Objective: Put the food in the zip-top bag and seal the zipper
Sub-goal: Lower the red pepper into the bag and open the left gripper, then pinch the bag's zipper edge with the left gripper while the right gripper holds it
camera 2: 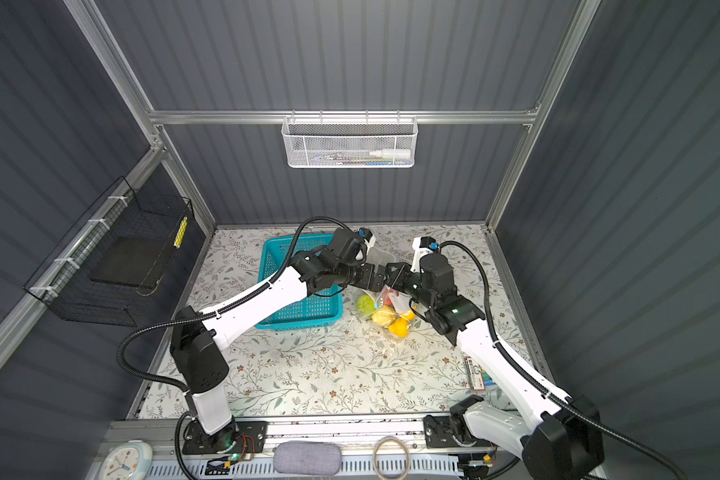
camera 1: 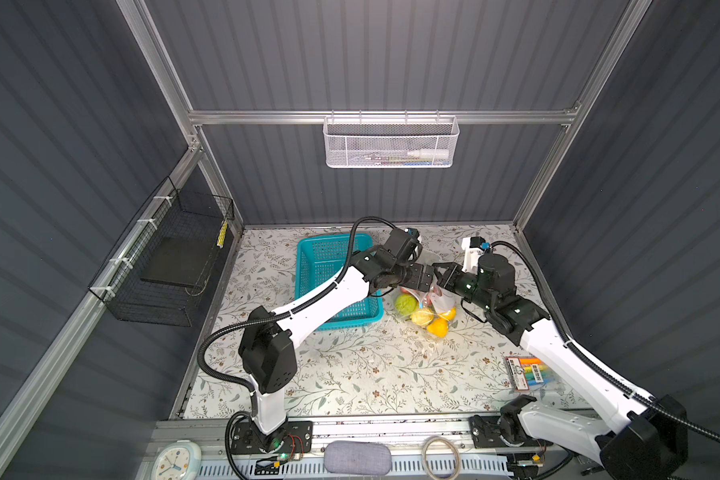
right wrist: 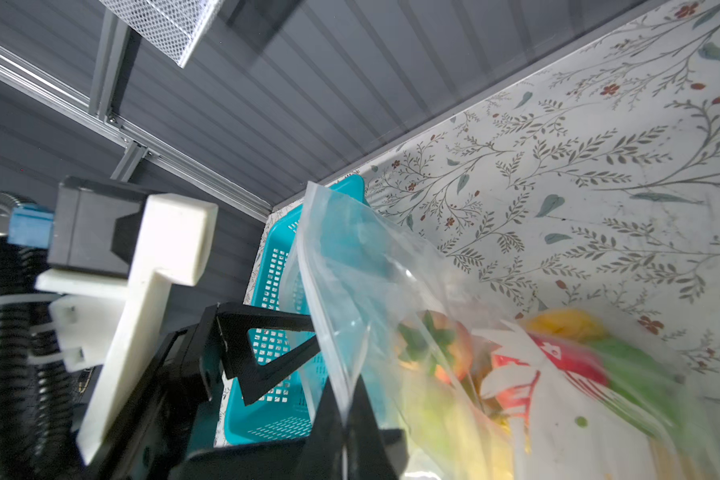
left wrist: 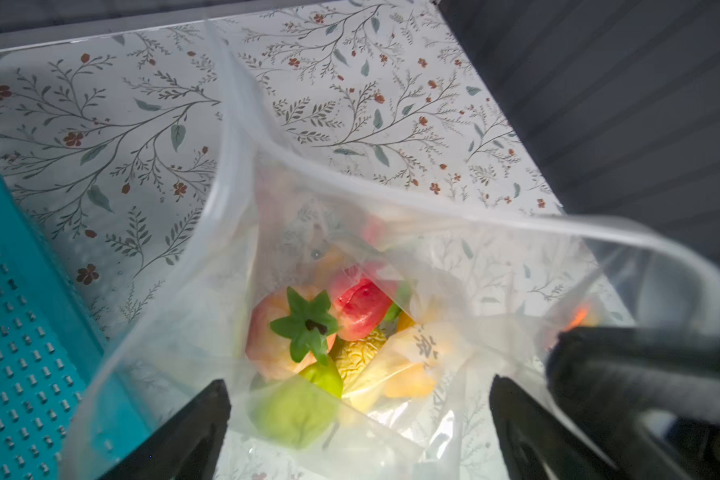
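Grey ribbed walls [camera 1: 350,62], aluminium frame [camera 1: 267,117]; floral tabletop [camera 1: 371,374]; white mesh basket [camera 1: 391,143] hung high.

Floral-patterned tabletop [camera 1: 350,365] carries a teal perforated plastic basket [camera 1: 321,259], a crinkly clear zip-top bag [camera 1: 422,311] just beside it, and a pack of coloured markers [camera 1: 526,372] front right.

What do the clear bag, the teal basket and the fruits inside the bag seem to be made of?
Zip-top bag: thin soft plastic film, glossy; it crinkles and the pattern of the table shows through. Teal basket: probably rigid moulded plastic, with even rows of slots and a slight sheen. Toy food: perhaps plastic or foam, matte with moulded green leaves; I cannot tell which.
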Robot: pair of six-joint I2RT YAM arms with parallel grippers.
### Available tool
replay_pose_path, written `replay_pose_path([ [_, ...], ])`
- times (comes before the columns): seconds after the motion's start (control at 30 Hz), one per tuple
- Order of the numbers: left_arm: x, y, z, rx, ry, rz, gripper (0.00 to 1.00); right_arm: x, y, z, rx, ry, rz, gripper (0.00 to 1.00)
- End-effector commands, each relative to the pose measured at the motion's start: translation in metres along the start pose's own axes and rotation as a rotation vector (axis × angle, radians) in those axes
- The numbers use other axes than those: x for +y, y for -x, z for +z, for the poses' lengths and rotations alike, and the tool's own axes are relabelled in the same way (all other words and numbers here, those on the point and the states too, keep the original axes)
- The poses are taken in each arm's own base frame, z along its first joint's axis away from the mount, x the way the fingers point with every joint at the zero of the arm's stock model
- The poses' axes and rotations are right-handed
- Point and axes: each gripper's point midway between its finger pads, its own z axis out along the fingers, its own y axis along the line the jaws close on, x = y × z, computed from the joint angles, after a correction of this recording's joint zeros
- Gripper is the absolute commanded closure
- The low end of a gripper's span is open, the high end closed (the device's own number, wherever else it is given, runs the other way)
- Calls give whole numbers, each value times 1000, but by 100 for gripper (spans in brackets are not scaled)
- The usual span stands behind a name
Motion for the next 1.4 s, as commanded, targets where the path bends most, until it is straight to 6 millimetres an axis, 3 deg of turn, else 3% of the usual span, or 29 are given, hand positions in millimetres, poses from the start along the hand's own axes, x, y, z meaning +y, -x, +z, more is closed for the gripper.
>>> replay_pose_path([
  [0.0,-48,43,-51,-176,-188,78,0,9,-6,-2,47,16,-41,100],
  [0.33,-40,32,-92,-223,-155,214,0,-5,1,5,48,-80,-37,100],
  [0.47,-21,19,-95,-251,-86,216,1,-9,7,4,17,-101,-9,100],
  [0.6,4,-16,-76,-172,-5,205,1,-22,13,9,-2,-167,-9,100],
  [0.73,5,-44,-57,-71,-38,169,1,-34,18,19,12,-223,10,100],
  [0.9,2,-67,-46,-105,-67,149,1,-45,26,27,-1,-258,40,100],
  [1.17,-9,-73,-26,-219,-24,206,9,-65,40,31,-35,-303,119,100],
  [1.37,-12,-51,-8,-342,-9,233,17,-66,41,30,-41,-289,145,100],
])
